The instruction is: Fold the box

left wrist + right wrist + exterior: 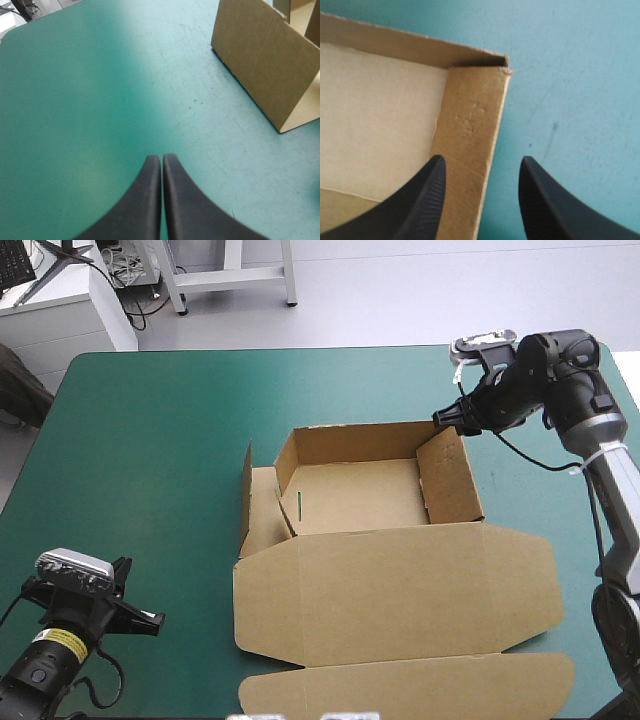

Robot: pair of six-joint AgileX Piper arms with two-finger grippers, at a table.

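The brown box (400, 580) lies mid-table as an open tray, its far and right walls raised and its lid flat toward the near edge. Its left side flap (247, 490) stands upright, apart from the tray. My right gripper (442, 419) is open at the tray's far right corner. In the right wrist view that gripper (481, 167) straddles the right wall (470, 115), one finger inside the tray and one outside over the cover. My left gripper (153, 620) hovers near the table's near left corner; its fingers (161, 161) are shut on nothing, with the box's left flap (260, 55) well ahead.
Teal-green cover (150, 460) stretches between the left gripper and the box. The lid's outer flap (410, 680) reaches close to the table's near edge. The right arm (610, 470) stands along the table's right edge.
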